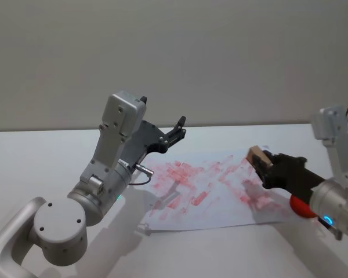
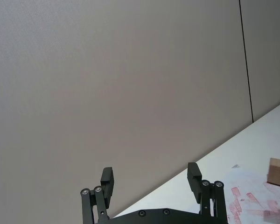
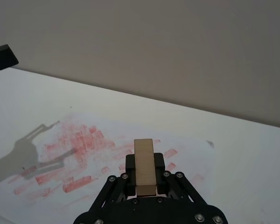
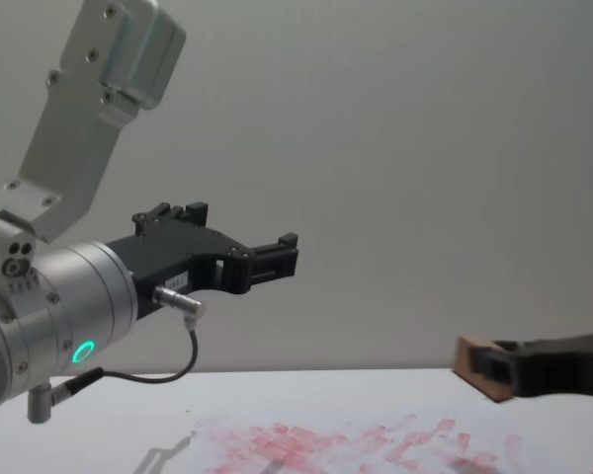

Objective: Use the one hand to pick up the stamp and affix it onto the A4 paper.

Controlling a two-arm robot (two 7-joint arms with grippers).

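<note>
My right gripper (image 1: 263,164) is shut on the stamp (image 1: 257,156), a small wood-coloured block, and holds it in the air over the right part of the A4 paper (image 1: 209,191). The right wrist view has the stamp (image 3: 144,166) clamped between the black fingers (image 3: 160,164), with the A4 paper (image 3: 84,149) and its red prints below. From the chest view the stamp (image 4: 474,366) hangs above the A4 paper (image 4: 356,442). My left gripper (image 1: 178,128) is raised over the sheet's far left corner, open and holding nothing; its fingers (image 2: 108,181) point at the wall.
A red round object (image 1: 300,206) lies by the right arm at the paper's right edge. The white table (image 1: 46,156) stretches around the sheet, with a grey wall behind. The left arm's silver link (image 4: 69,296) with a green ring and black cable stands at the left.
</note>
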